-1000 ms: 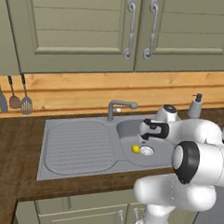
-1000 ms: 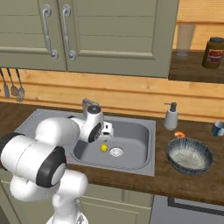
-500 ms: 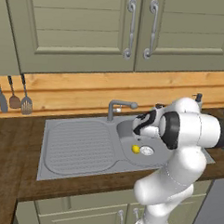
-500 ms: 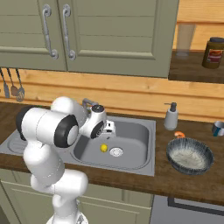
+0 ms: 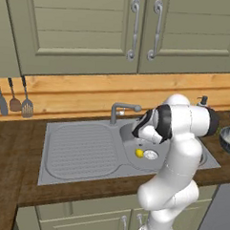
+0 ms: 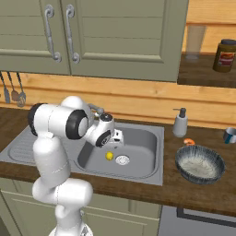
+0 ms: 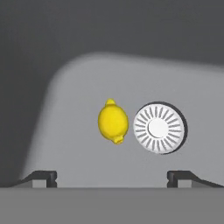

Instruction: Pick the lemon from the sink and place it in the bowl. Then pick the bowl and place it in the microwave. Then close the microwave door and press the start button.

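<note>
The small yellow lemon (image 5: 139, 152) (image 6: 109, 156) lies on the floor of the grey sink (image 5: 81, 151) (image 6: 145, 138), just left of the white drain. In the hand view the lemon (image 7: 113, 121) sits ahead and midway between the fingertips, with the basin floor (image 7: 65, 131) around it. My gripper (image 6: 116, 138) (image 7: 112, 177) hangs open inside the basin, a little above the lemon, holding nothing. The dark grey ribbed bowl (image 6: 199, 165) (image 5: 229, 140) stands on the wooden counter right of the sink. The microwave and its door are out of view.
A grey swivel tap (image 5: 122, 109) stands behind the basin, close to my hand. A soap dispenser (image 6: 180, 123), a small orange thing (image 6: 188, 141) and a cup (image 6: 230, 135) stand near the bowl. Utensils (image 5: 15, 99) hang at far left. A jar (image 6: 224, 55) sits on the shelf.
The arm has risen and folded over the sink, bringing the hand to the basin's left side above the lemon. The jaws stayed open. The lemon and bowl have not moved.
</note>
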Tool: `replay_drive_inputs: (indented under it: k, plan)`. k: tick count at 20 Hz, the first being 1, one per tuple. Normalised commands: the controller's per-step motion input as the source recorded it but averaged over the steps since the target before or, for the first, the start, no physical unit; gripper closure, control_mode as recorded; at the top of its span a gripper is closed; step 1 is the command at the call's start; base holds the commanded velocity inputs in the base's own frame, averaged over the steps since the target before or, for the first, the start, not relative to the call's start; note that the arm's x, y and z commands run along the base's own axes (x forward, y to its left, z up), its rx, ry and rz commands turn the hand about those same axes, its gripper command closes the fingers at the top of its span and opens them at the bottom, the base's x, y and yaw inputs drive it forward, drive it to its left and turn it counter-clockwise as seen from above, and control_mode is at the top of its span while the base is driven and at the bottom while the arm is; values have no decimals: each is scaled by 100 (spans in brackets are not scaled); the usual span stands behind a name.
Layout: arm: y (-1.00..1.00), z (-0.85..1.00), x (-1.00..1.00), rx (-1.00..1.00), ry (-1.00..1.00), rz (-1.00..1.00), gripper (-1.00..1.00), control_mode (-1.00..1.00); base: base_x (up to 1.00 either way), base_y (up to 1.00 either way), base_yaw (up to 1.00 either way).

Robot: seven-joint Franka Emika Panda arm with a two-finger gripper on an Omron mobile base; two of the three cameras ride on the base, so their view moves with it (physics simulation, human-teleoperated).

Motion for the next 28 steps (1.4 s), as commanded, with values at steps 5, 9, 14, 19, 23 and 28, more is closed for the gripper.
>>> replay_drive_inputs:
  k: [5,9,14,19,23,28]
  plan:
    - [0,-41,25,0,0,0,-100,-100,0,0,0]
    - [0,-37,23,0,2,0,-100,-100,0,0,0]
    - [0,-29,9,0,2,0,-100,-100,0,0,0]
    - [0,-30,0,0,1,0,-100,-100,0,0,0]
    - [0,-26,8,0,0,0,-100,-100,0,0,0]
    - [0,-27,11,0,0,0,-100,-100,0,0,0]
